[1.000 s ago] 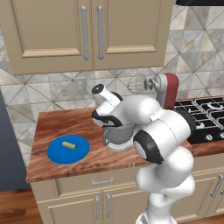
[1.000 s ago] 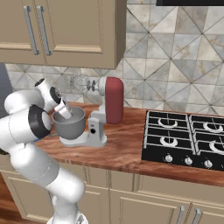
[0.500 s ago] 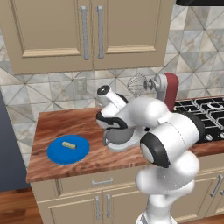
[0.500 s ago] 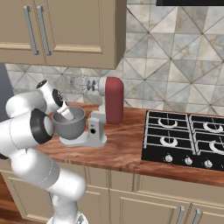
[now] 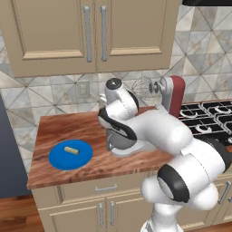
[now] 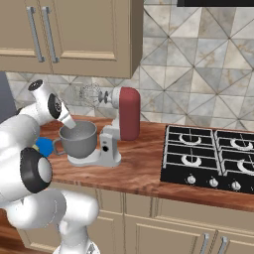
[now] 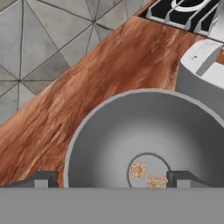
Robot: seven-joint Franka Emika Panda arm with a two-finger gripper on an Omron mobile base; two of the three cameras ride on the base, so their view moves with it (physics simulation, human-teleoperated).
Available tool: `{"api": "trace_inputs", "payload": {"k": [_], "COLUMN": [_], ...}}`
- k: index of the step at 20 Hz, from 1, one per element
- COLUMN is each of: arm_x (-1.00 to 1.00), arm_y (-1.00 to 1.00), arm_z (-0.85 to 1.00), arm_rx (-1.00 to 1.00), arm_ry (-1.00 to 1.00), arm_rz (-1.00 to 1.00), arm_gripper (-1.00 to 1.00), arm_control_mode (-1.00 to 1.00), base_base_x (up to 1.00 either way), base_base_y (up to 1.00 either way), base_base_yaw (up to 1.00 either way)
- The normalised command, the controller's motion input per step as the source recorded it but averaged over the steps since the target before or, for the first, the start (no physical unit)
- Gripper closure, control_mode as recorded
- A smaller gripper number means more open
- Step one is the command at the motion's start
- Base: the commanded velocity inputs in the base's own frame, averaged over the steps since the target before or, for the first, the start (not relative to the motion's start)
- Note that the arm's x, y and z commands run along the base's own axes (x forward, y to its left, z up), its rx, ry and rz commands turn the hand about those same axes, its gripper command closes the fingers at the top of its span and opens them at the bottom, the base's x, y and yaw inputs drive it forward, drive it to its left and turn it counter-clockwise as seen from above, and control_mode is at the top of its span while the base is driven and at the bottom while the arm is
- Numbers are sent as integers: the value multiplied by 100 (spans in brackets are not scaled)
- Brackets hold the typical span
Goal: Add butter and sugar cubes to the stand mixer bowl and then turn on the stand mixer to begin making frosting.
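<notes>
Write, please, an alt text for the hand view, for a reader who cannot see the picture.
Looking down into the grey stand mixer bowl, where the sugar cubes lie on its flat bottom. The open gripper hovers over the bowl, its dark fingers spread wide at the lower edge. Wooden counter, tiled wall and part of the cooktop lie beyond.

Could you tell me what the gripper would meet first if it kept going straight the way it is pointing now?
Probably the inside of the stand mixer bowl: the open gripper points down into it, towards the sugar cubes on its floor. Depth is hard to judge.
</notes>
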Motion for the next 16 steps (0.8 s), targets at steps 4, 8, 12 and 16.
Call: {"api": "trace_inputs", "payload": {"k": [4, 8, 12, 16], "arm_x": [-63, -70, -55, -27], "arm_y": [33, 45, 63, 76], "arm_z": [36, 18, 17, 4], "arm_rx": [3, 2, 2, 0], "arm_ry": [2, 5, 10, 16], "arm_rz": [29, 42, 45, 40], "arm_gripper": [-100, -100, -100, -100], "arm_control_mode": [-100, -100, -100, -100], "base_base_x": [0, 0, 0, 0], "base_base_y": [0, 0, 0, 0], "base_base_yaw": [0, 0, 0, 0]}}
